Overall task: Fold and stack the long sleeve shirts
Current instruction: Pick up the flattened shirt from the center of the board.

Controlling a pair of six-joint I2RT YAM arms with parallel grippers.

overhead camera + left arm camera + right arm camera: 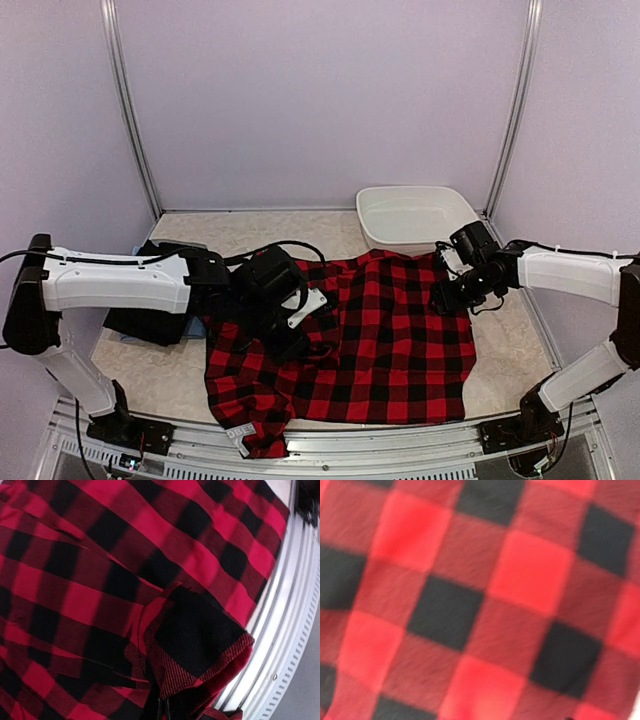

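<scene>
The red-and-black checked flannel shirt (390,340) lies spread over the middle of the table, its lower left part hanging over the near edge. My left gripper (293,343) moves above the shirt's left part. In the left wrist view the cloth (150,580) bunches into a folded flap right at my gripper (167,711), which is shut on it. My right gripper (445,297) moves above the shirt's upper right edge. The right wrist view is filled by blurred checked cloth (480,600) and its fingers are hidden. A dark folded shirt (150,322) lies on a light blue one (122,342) under my left arm.
A white oval plastic basin (372,222) stands at the back right, just behind the flannel shirt. The metal rail of the table's near edge (295,630) runs close to the left gripper. Walls close the table in on three sides.
</scene>
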